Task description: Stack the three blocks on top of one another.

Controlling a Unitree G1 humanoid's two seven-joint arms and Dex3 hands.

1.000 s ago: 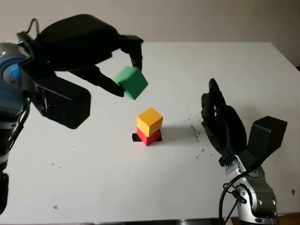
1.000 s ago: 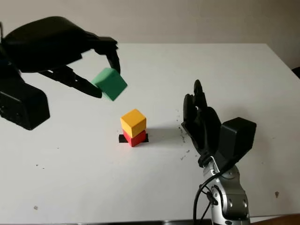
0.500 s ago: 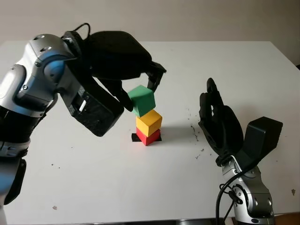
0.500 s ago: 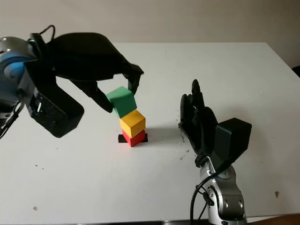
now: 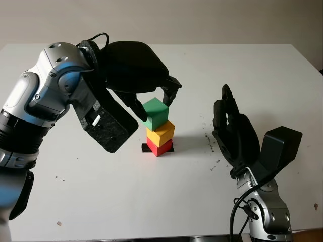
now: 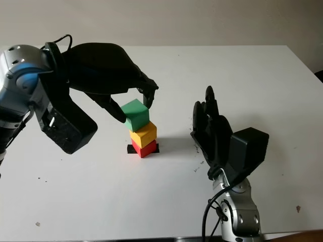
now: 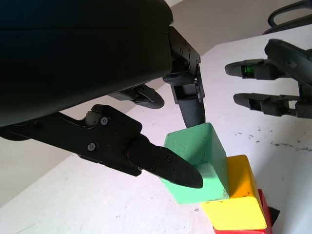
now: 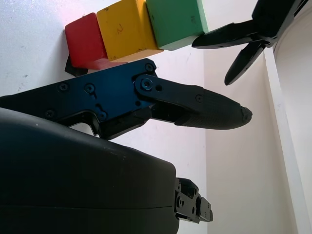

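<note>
Between left hand (image 5: 132, 70) fingers (image 7: 165, 166): green block (image 5: 154, 112), atop yellow block (image 5: 160, 132).

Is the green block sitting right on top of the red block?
No, the green cube block, held by the left hand, sits on the yellow cube block, which is on the red cube block.

Near the white tabletop's (image 5: 262, 65) middle: green block (image 5: 155, 112) on yellow block (image 5: 160, 132) on red block (image 5: 160, 147), green one slightly tilted
</note>
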